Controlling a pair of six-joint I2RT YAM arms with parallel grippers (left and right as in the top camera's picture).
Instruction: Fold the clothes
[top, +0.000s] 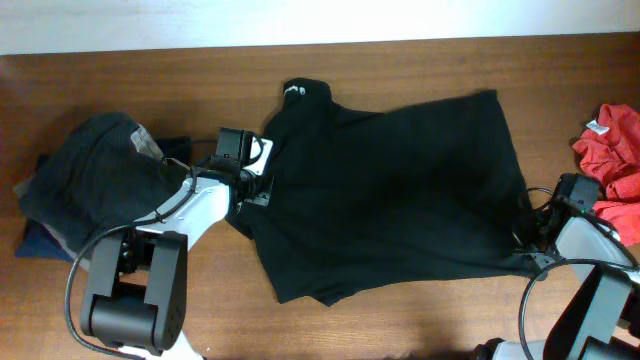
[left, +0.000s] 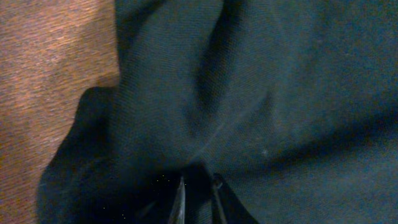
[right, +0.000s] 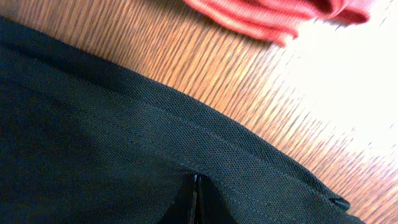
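You have the black garment (top: 400, 190) lying spread over the middle of the wooden counter (top: 420, 320), its neck turned toward the left, with the small white tag (top: 297, 92) showing at the far edge; the cloth lies mostly flat, with soft ridges across the body and a rumpled lower left corner near the front edge. Your left gripper (top: 252, 190) sits at the garment's left side, at the neck end; in the left wrist view its fingers (left: 180, 202) stand only a sliver apart with a fold of the black cloth nipped between them, and creases in the fabric run in toward that pinch; bare wood shows to the left of the cloth. Your right gripper (top: 528, 240) is at the garment's right edge, low on that side; in the right wrist view its jaws are pressed tight together, their tips sunk into the black cloth just inside the stitched hem, so it appears to have a thin pinch of that edge; the hem runs slantwise across the wood. A red garment (top: 615, 150) lies bunched at the counter's right end, near the right arm but apart from the black cloth; a charcoal-grey heap of clothing (top: 85, 175) sits at the left end, beside the left arm.
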